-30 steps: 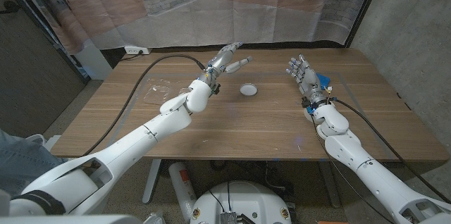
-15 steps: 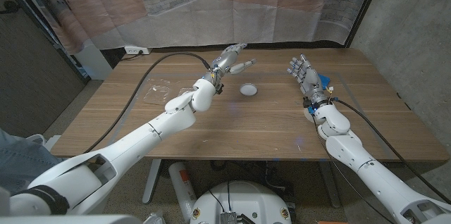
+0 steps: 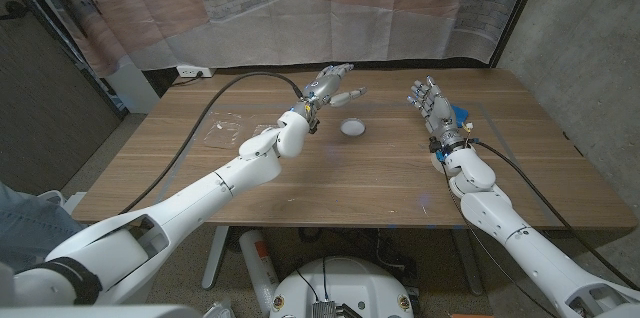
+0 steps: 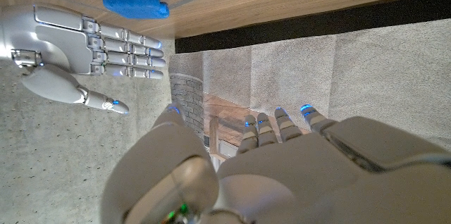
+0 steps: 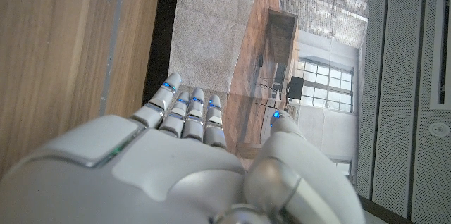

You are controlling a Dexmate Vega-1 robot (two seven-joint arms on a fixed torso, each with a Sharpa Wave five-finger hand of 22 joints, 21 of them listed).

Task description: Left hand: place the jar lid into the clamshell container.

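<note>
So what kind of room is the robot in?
Probably a lab or test room, not a home. The robot stands at a bare wooden table with a black cable trailing across it, a curtain printed with a room scene hangs behind, and the wall at one side is plain concrete.

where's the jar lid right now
In the head view the jar lid lies on the wooden table near its middle, just below the open left hand and well left of the right hand.

white jar lid [image 3: 351,127], brown wood-grain table [image 3: 330,173], clear clamshell container [image 3: 229,130], blue object [image 4: 135,6], white-and-grey robot hand [image 3: 331,84]
</note>
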